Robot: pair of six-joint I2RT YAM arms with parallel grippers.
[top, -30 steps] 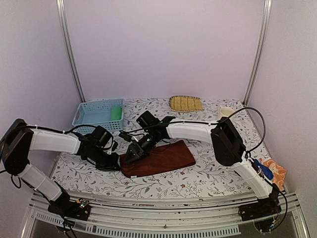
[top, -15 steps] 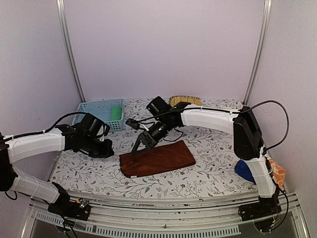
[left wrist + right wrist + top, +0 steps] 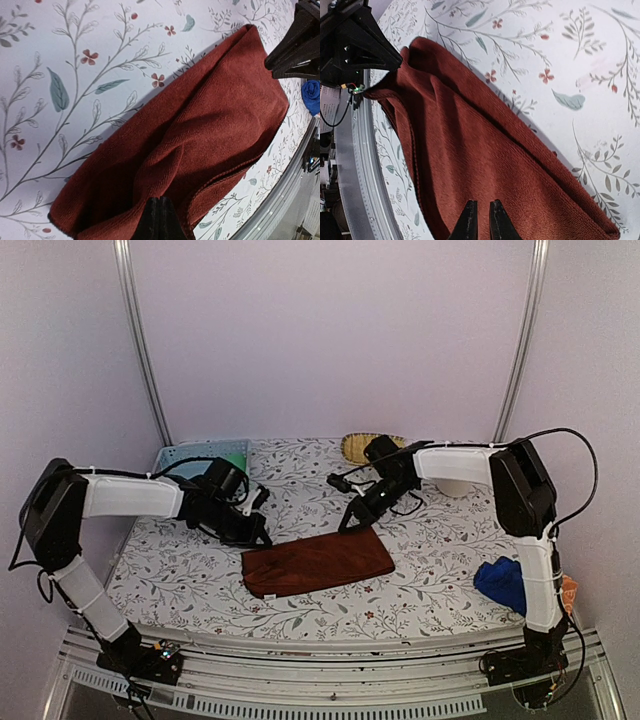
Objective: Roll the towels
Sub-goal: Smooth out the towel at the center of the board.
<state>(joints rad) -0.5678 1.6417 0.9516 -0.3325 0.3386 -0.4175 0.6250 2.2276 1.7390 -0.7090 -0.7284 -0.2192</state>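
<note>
My left tool point(image 3: 159, 204) pressed together over the reddish-brown towel point(image 3: 190, 135), my right tool point(image 3: 482, 206) a slit apart above it, floral tabletop point(image 3: 75, 60).

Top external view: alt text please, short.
A dark red towel lies flat mid-table, the left gripper by its far left corner and the right gripper by its far right corner. A blue towel sits bunched beside the right arm; a pale blue basket and straw tray stand at the back.
</note>
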